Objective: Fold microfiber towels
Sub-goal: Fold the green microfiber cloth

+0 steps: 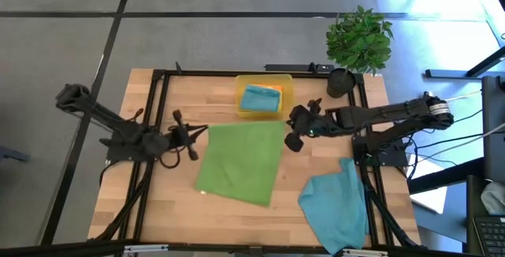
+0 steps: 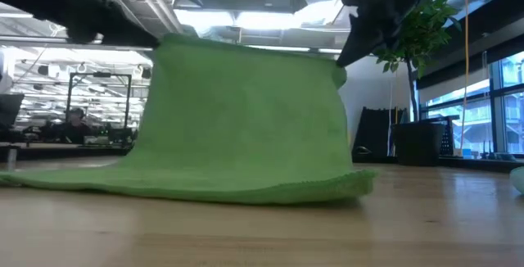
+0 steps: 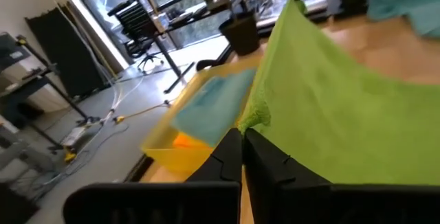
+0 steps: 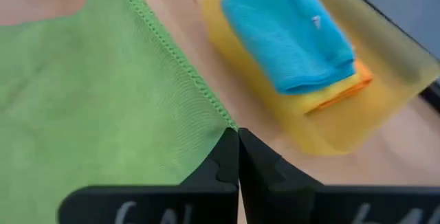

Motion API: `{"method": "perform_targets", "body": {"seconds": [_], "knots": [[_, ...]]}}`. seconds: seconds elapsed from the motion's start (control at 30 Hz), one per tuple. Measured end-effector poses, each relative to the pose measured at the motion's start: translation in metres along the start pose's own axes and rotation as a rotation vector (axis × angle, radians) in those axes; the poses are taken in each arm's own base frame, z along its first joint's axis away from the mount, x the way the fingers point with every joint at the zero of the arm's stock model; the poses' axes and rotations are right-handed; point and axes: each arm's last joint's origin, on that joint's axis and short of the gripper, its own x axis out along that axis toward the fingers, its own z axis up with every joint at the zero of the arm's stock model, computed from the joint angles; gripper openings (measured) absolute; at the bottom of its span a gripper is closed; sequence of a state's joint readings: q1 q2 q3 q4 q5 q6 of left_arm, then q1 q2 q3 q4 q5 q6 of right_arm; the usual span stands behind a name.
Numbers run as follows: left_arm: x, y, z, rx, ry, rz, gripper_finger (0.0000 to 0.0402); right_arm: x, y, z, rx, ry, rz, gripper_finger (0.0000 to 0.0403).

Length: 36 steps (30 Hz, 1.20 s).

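While green towel (image 1: 241,162) hangs lifted beside yellow tray (image 1: 286,91), left gripper (image 1: 195,134) and right gripper (image 1: 293,137) each clench one corner.

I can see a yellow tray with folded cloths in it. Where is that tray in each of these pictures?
High view: yellow tray at the table's far edge, centre.
Low view: not visible; the raised green towel fills the middle.
Left wrist view: tray beside the green towel's held corner.
Right wrist view: tray just past the towel's hem.
Shared landmark: the green towel.
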<state>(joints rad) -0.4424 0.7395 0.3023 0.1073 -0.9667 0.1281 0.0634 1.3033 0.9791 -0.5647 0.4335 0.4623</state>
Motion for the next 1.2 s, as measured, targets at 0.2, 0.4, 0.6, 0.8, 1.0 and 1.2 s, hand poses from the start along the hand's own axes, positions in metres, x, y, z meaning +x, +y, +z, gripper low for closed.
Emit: {"method": "perform_targets", "body": {"seconds": [0.2,0.4,0.6,0.8,1.0,1.2], "knots": [[0.016,0.012,-0.004,0.061,0.04,-0.017,0.0,0.003,-0.007,0.004,-0.016,-0.013,-0.02,0.0],[0.016,0.009,-0.011,0.137,0.079,-0.129,0.0,-0.004,0.011,-0.001,-0.016,-0.022,0.063,0.0],[0.007,-0.002,-0.013,0.223,0.059,-0.281,0.0,-0.008,0.042,-0.015,-0.007,-0.018,0.156,0.0],[-0.005,-0.013,-0.012,0.301,0.014,-0.393,0.0,0.0,0.074,-0.033,-0.038,0.02,0.226,0.0],[-0.016,-0.02,-0.016,0.341,0.013,-0.474,0.0,0.011,0.103,-0.048,-0.039,0.055,0.353,0.0],[-0.026,-0.026,-0.025,0.294,0.089,-0.572,0.0,0.015,0.127,-0.061,-0.069,0.121,0.526,0.0]]}}
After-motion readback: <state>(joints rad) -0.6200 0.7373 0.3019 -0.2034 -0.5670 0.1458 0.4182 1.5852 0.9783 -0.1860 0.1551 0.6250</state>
